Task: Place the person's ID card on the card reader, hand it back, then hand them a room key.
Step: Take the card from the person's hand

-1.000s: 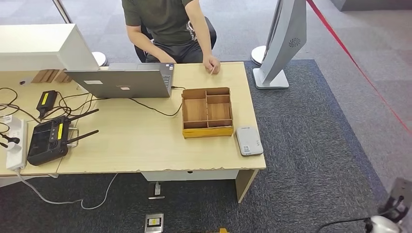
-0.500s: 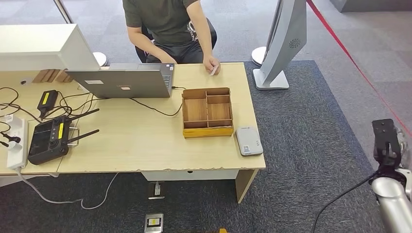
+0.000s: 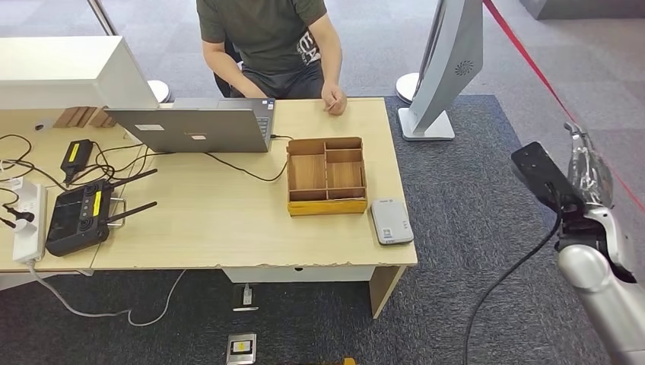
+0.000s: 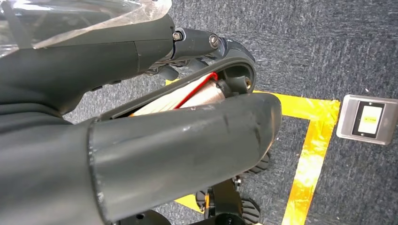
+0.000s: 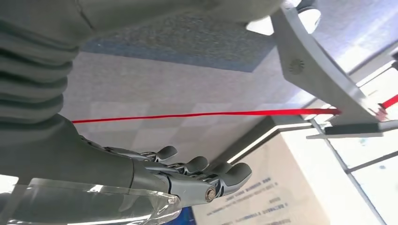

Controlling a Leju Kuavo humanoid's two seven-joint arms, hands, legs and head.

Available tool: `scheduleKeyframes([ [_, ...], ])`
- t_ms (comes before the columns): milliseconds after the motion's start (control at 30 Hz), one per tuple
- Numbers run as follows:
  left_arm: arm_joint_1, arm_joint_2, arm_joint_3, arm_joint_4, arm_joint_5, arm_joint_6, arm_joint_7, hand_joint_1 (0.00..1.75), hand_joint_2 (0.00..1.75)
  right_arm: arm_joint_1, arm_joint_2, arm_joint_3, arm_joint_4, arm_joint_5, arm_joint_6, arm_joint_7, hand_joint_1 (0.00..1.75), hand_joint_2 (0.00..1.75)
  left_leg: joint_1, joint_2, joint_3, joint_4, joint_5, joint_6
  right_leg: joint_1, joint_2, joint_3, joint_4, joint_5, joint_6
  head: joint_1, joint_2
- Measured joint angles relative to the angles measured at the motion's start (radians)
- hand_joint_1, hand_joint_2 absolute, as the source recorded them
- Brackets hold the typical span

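Grey carpet surrounds the pale table (image 3: 228, 228), with a person (image 3: 266, 38) seated at its far side. Their hand (image 3: 333, 100) rests on the far edge; I cannot make out the ID card. A laptop (image 3: 194, 129) sits open, a wooden tray (image 3: 325, 176) beside it, and the card reader (image 3: 391, 221) just right of the tray. My right robot hand (image 5: 197, 176) is raised off to the right, well apart from the table, fingers loosely extended and holding nothing. My left robot hand hangs open, low by my side.

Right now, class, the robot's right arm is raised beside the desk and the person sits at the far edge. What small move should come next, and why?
Probably swing the right hand over the desk toward the person's hand. The right hand is out over the carpet, holding nothing, fingers loosely extended. The card reader bears no card.
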Motion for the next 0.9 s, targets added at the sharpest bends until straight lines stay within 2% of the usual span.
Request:
scheduleKeyframes([
  [133, -0.002, 0.000, -0.011, 0.000, -0.004, 0.000, 0.003, 0.00, 0.00, -0.012, -0.003, 0.029, -0.068, 0.065, 0.033, 0.007, 0.00, 1.75, 0.000, 0.001, -0.001, 0.000, 0.000, 0.000, 0.000, 0.000, 0.000, 0.000, 0.000, 0.000, 0.000, 0.000],
  [300, -0.012, -0.002, -0.018, -0.001, -0.009, -0.002, 0.009, 0.00, 0.00, -0.114, 0.016, 0.131, -0.148, 0.385, 0.201, 0.057, 0.00, 1.75, 0.001, 0.001, -0.002, 0.000, 0.001, -0.001, 0.001, 0.000, 0.000, 0.001, 0.000, 0.000, 0.000, 0.000],
  [400, -0.017, -0.004, -0.020, -0.002, -0.009, -0.009, 0.017, 0.00, 0.00, -0.182, 0.047, 0.212, -0.164, 0.507, 0.276, 0.062, 0.00, 1.75, 0.002, 0.000, -0.001, 0.000, 0.002, -0.002, 0.002, 0.000, -0.001, 0.001, 0.001, -0.001, 0.000, 0.000],
  [667, -0.026, -0.008, -0.021, -0.005, -0.008, -0.012, 0.018, 0.00, 0.00, -0.297, 0.117, 0.381, -0.131, 0.689, 0.290, 0.039, 0.00, 1.75, 0.002, 0.000, -0.002, 0.000, 0.002, -0.002, 0.002, 0.000, -0.001, 0.001, 0.001, -0.001, 0.000, 0.000],
  [900, -0.012, -0.009, -0.021, -0.005, 0.019, -0.010, 0.014, 0.00, 0.00, -0.409, 0.234, 0.486, 0.029, 0.740, 0.266, 0.015, 0.00, 1.75, 0.002, 0.000, -0.004, 0.000, 0.002, -0.002, 0.002, 0.000, -0.004, 0.001, 0.001, -0.002, 0.000, 0.000],
])
